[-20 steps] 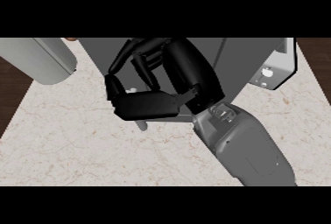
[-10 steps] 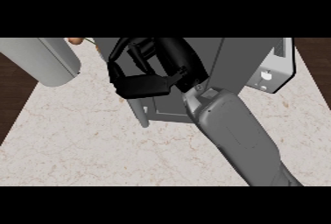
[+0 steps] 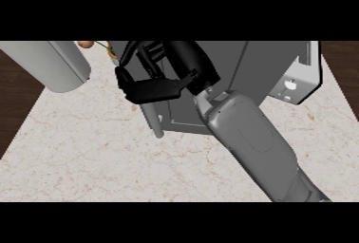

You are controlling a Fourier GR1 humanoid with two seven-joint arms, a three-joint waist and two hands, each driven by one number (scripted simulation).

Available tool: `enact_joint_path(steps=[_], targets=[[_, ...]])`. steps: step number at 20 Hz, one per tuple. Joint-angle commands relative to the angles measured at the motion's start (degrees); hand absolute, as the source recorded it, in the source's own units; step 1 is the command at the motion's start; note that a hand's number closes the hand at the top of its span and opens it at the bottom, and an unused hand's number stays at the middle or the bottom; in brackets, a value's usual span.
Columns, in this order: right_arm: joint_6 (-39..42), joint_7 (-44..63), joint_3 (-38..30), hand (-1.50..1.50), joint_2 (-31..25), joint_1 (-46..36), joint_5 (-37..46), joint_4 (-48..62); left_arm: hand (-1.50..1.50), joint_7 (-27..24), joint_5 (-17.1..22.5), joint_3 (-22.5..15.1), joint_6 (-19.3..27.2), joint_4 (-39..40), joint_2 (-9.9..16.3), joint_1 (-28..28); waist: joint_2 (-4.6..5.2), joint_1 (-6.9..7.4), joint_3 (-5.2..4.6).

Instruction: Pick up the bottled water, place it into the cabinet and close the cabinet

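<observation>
1. The right hand (image 3: pixel 151 88) sits at about 11 o'clock from the view's centre, its grey forearm (image 3: pixel 256 142) running down to 5 o'clock
2. Its fingers (image 3: pixel 136 59) are curled, arching up toward 12 o'clock, with the thumb (image 3: pixel 184 80) bent across at about 8 o'clock of the palm
3. The bottled water cannot be made out anywhere; whether it lies inside the curled fingers cannot be told, as the hand hides whatever is behind it
4. The cabinet (image 3: pixel 270 71) stands behind the hand, a grey box filling the view from 12 to 2 o'clock, with a separate light-grey appliance beside it at 2 o'clock, a white knob showing on the appliance
5. A slim grey vertical bar (image 3: pixel 153 121) hangs just below the hand at 6 o'clock of it, against the cabinet's front edge
6. A grey cylinder (image 3: pixel 60 64) lies at 10 o'clock, well apart from the hand
7. The marble counter (image 3: pixel 98 161) spreads from 6 to 9 o'clock, dark wooden floor (image 3: pixel 14 104) beyond its left edge
</observation>
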Motion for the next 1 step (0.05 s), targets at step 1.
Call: enact_joint_path(steps=[1], targets=[[-2.34,-0.48,-5.87,1.5,-2.82,-0.61,0.64,10.84,1.5,0.21,-0.03,0.66,0.4,0.19,0.14,-1.8,3.72,-0.58,0.35]])
